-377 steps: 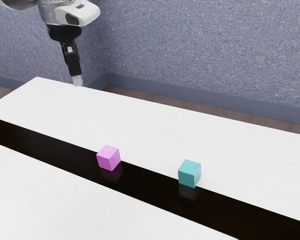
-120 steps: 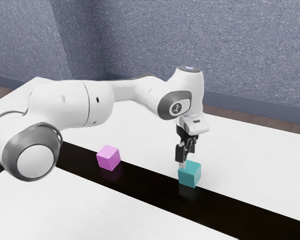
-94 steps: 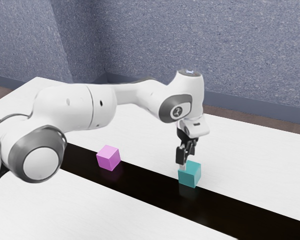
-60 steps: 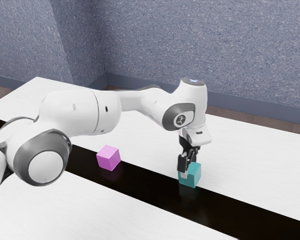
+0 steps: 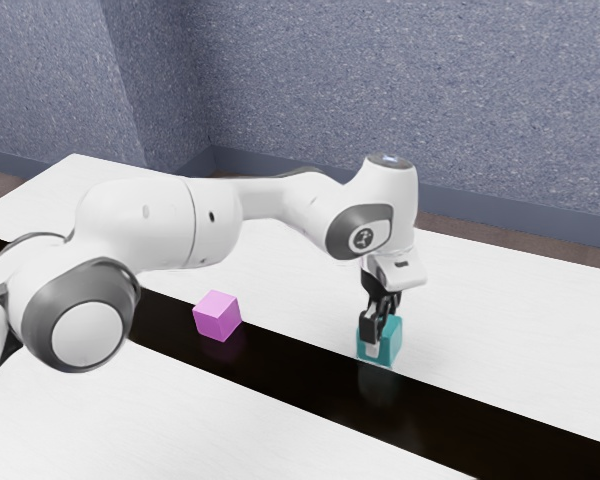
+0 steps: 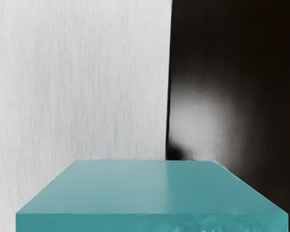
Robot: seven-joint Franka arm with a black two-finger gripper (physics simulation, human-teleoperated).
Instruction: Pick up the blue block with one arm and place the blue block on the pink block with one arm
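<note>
grasp step: the claw (image 5: 372, 328) sits over the blue block (image 5: 390, 340), clamped or not i cannot tell; next, lift it toward the pink block (image 5: 217, 314).

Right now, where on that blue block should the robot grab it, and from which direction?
Probably by two opposite upright sides, coming straight down from above. The blue block is a cube at the edge of the dark strip, top level, with free space all round; the pink block sits well off toward the exterior view's left. The gripper stands right at it.

The claw (image 5: 373, 336) has lowered over the blue block (image 5: 390, 341).
</note>
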